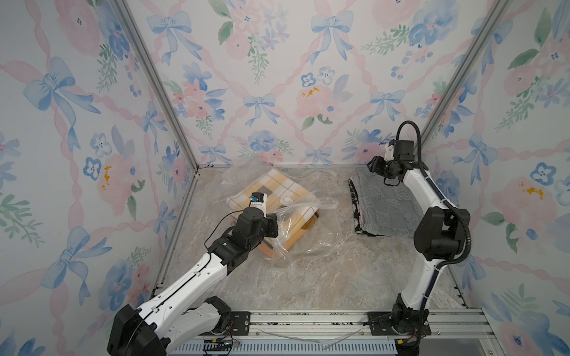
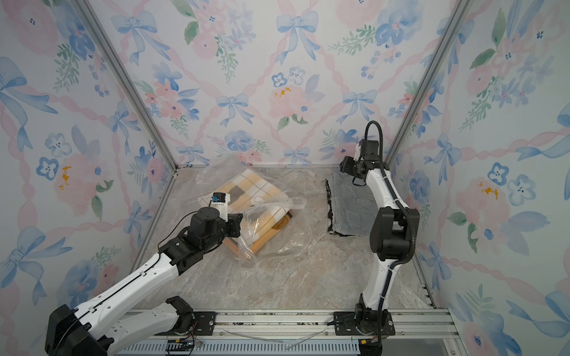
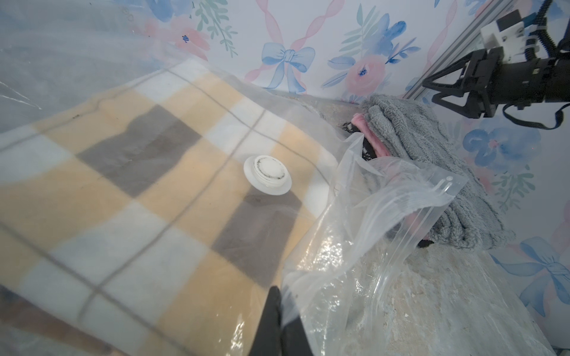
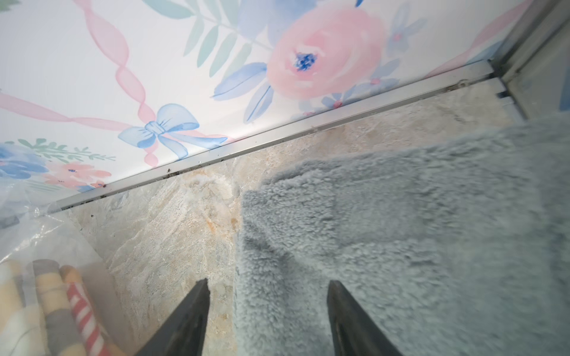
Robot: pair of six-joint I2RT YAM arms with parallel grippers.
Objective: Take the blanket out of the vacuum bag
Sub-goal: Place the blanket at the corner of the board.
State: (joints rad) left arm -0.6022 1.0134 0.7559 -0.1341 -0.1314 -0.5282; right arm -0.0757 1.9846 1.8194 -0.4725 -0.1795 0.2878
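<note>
In both top views the job looks about half done. A folded grey blanket (image 1: 385, 206) lies bare on the table (image 1: 339, 277), well apart from the vacuum bag (image 1: 308, 243). A yellow plaid blanket (image 1: 271, 188) sits under the clear film toward the back, and I can't tell whether all of it has cleared the mouth. The left gripper (image 1: 276, 226) is at the bag's near side, and the right gripper (image 1: 374, 165) hangs over the grey blanket's far corner. From the left wrist, the plaid blanket (image 3: 123, 191) fills the view beneath plastic, with the white valve cap (image 3: 267, 175) resting on top of it. The left gripper (image 3: 279, 305) has its jaws pressed together, and as far as I can make out they pinch a fold of the film near the rumpled zip strip (image 3: 431, 191). From the right wrist, the right gripper (image 4: 267, 286) stands with jaws spread and nothing between them, one over the marble, one over the grey pile. What's left, I'd say, is putting the grey blanket in through the bag's mouth while the film is held back.
</note>
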